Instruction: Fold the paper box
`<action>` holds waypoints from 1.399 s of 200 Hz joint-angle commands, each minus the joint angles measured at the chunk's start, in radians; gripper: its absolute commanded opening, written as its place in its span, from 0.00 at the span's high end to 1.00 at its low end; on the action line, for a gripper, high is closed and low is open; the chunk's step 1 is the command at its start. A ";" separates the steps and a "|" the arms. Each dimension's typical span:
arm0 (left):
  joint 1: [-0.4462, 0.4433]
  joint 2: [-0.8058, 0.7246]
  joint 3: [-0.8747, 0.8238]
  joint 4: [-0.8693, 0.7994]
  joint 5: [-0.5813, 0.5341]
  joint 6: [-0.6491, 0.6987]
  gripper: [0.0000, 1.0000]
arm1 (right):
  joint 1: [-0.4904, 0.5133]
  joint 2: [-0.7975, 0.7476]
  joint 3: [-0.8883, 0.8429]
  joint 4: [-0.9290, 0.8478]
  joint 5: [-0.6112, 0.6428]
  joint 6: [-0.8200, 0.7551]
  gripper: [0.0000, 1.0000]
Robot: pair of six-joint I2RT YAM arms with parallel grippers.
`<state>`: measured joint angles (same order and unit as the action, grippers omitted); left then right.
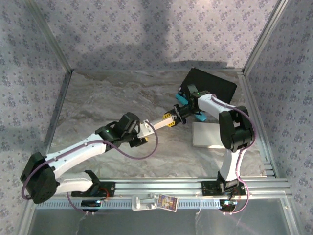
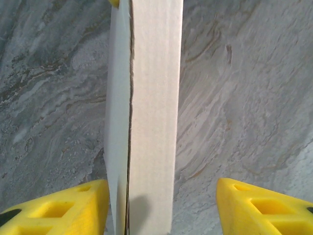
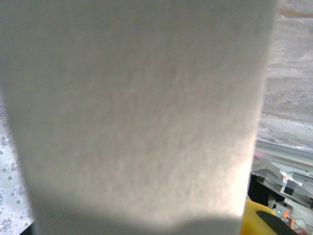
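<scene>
Paper box (image 1: 157,125) runs near-left to far-right between the tools: right tool (image 1: 171,119) clamps its far end, left tool (image 2: 161,193) stands released around its near end.

Two robot arms: one left arm (image 1: 83,147), one right arm (image 1: 235,132). Two grippers as well: one left gripper (image 2: 162,205), one right gripper (image 1: 169,120). Two yellow fingers (image 2: 58,213) on the left gripper, as seen from the left wrist. One long white paper box (image 1: 157,125) between the grippers. One more white flat piece (image 1: 208,134) on the table (image 1: 107,98), so two white things in total. One black flat panel (image 1: 212,84) at the far right. One small printed card (image 1: 167,201) on the one near rail (image 1: 186,186). Two purple cables (image 1: 142,155), one for each arm. One table, three patterned walls (image 1: 146,29).
</scene>
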<state>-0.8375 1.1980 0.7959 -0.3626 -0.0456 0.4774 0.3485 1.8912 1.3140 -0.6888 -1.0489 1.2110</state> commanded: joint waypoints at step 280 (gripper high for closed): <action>0.022 0.158 0.273 -0.519 0.243 -0.019 0.73 | -0.066 -0.439 0.013 -0.347 0.600 -0.654 0.54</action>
<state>-0.8402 1.3029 1.0023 -0.7338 0.1280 0.4595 0.2321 1.5890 1.3376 -1.0542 -0.7071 0.7639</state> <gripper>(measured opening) 0.277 0.491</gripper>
